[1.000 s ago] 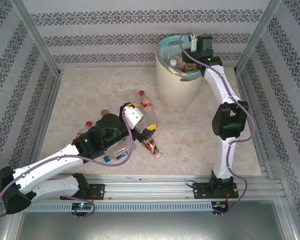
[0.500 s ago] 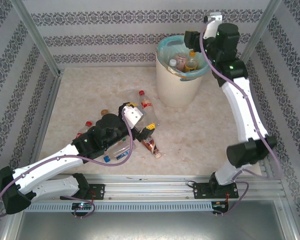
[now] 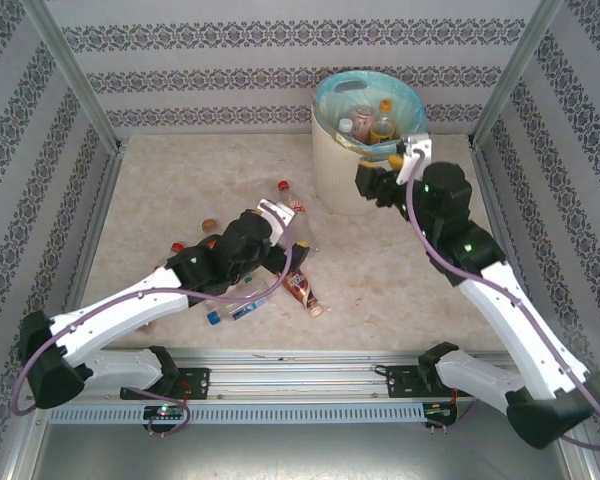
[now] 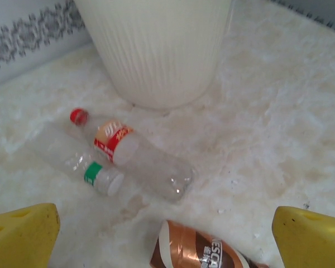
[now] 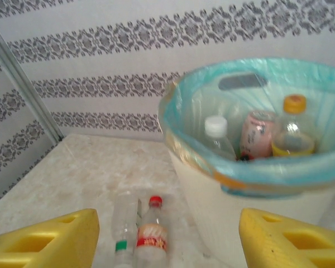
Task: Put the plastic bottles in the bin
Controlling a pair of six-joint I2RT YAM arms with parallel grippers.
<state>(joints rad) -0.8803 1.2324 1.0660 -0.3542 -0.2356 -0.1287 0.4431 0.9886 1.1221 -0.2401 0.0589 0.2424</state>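
Left gripper (image 4: pixel 166 234) hangs well above the table (image 3: pixel 180 190), out in front of the bin (image 4: pixel 156 50), yellow fingers spread wide and nothing clamped between them. Right under it lies a brown-labelled bottle (image 4: pixel 195 254). Closer to the bin's foot, two more lie side by side and touching: a red-capped bottle (image 4: pixel 131 153) with a red and orange label, and a clear bottle (image 4: pixel 92 172) with a green band. Farther out from the bin, more bottles are partly hidden under the left arm (image 3: pixel 130 300), and a blue cap (image 3: pixel 212 318) peeks out. Right gripper (image 5: pixel 167 240) hovers just beside the bin's front wall, fingers apart, empty. Inside the bin, against the blue-green bag (image 5: pixel 181 120), sit a white-capped bottle (image 5: pixel 216 131), a pink can (image 5: pixel 258 131) and an orange-capped bottle (image 5: pixel 293 125).
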